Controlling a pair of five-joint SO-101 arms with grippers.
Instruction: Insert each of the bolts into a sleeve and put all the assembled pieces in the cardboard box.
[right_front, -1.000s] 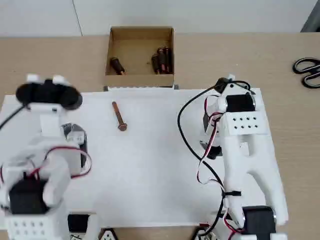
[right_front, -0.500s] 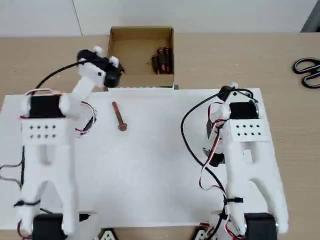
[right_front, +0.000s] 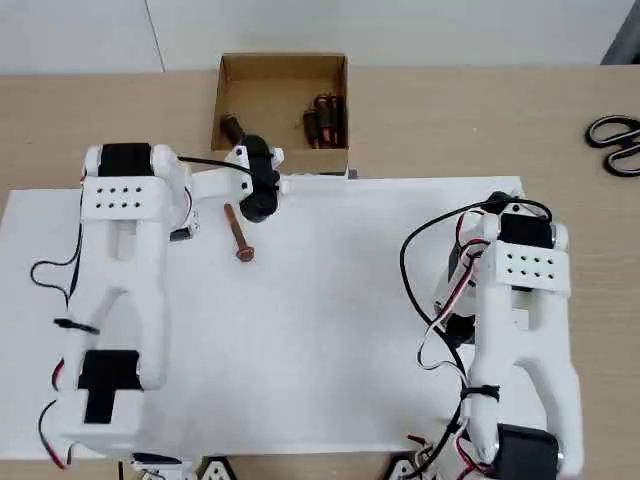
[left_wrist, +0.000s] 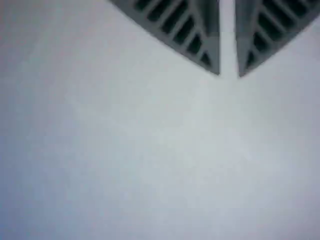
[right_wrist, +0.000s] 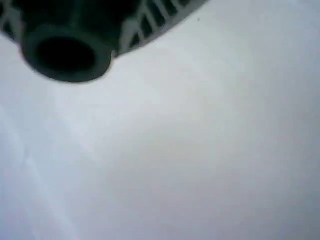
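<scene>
A rusty bolt (right_front: 238, 233) lies loose on the white mat (right_front: 330, 330), its head toward the near side. My left gripper (right_front: 257, 207) hovers just left of the bolt, close to the cardboard box (right_front: 283, 62); in the left wrist view its fingertips (left_wrist: 210, 47) stand almost together over bare mat with nothing between them. Several assembled pieces (right_front: 325, 118) lie in the box. My right gripper (right_wrist: 107, 37) holds a black sleeve (right_wrist: 67, 57), open end showing, low over the mat on the right side. The right arm (right_front: 520, 300) covers it in the high view.
Black scissors (right_front: 615, 140) lie on the wooden table at the far right, off the mat. The mat's middle and near part are bare. The box stands just beyond the mat's far edge.
The left arm has swung from the near left, past the box's left corner, down to the mat beside the bolt. The right arm has drawn back toward the right and near side.
</scene>
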